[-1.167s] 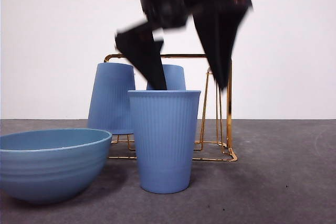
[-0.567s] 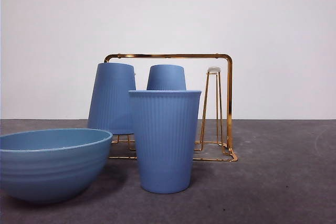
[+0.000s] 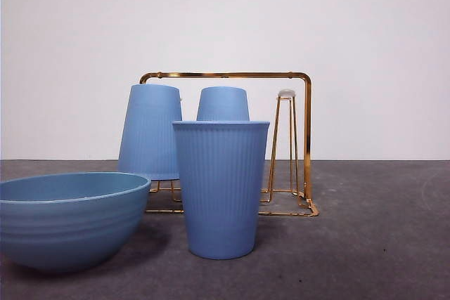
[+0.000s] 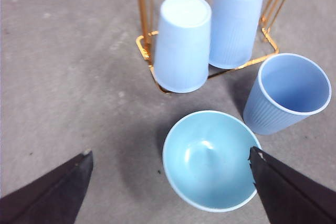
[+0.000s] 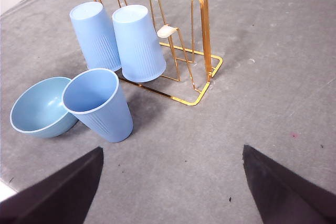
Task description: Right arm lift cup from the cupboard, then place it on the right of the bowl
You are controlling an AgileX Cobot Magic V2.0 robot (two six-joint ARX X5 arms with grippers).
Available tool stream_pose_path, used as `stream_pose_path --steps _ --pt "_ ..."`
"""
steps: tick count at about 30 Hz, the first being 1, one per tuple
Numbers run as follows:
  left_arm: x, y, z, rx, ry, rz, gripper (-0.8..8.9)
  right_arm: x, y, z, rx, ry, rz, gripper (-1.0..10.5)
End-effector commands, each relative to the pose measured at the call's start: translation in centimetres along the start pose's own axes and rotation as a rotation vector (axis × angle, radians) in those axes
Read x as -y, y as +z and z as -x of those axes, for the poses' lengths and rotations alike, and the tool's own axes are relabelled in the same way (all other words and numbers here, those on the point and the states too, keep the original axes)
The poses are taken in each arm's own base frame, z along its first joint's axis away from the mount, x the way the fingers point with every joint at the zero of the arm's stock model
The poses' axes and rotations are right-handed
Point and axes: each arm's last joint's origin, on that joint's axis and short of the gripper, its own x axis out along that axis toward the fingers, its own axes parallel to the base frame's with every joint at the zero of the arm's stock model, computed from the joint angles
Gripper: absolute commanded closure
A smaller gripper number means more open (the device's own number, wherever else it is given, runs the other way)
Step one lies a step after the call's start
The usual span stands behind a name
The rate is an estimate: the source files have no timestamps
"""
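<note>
The cup (image 3: 221,187) stands upright at frame centre, right of the bowl (image 3: 67,219); no readable writing shows; right gripper (image 5: 170,182) and left gripper (image 4: 170,182) both spread, empty

Front view: bowl (image 3: 67,219) cut off at left edge. Upright cup (image 3: 221,187) hides lower part of rear inverted cup (image 3: 223,103)

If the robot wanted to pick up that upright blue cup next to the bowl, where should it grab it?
Probably at the rim, from above: the cup stands upright with its mouth open, so one jaw could go inside and one outside. The side away from the bowl looks best, since the bowl sits close against the other.
</note>
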Motion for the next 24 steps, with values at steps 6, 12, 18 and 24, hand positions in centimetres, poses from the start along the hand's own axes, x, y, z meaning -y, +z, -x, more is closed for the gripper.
stream_pose_path --steps 6,12,18,24 --pt "-0.50 -1.38 1.47 0.087 -0.001 0.096 3.70 -0.11 0.35 0.22 0.020 0.008 0.007 5.5" --pt "-0.49 -1.30 1.48 0.094 -0.003 0.099 8.04 -0.20 0.69 0.23 0.055 0.016 0.007 9.3" --pt "-0.48 -1.21 1.49 0.104 -0.005 0.101 8.04 -0.25 0.88 0.25 0.076 0.022 0.007 9.3" --pt "-0.48 -1.27 1.34 0.113 -0.004 0.104 8.04 -0.25 0.88 0.25 0.076 0.021 0.007 9.3"
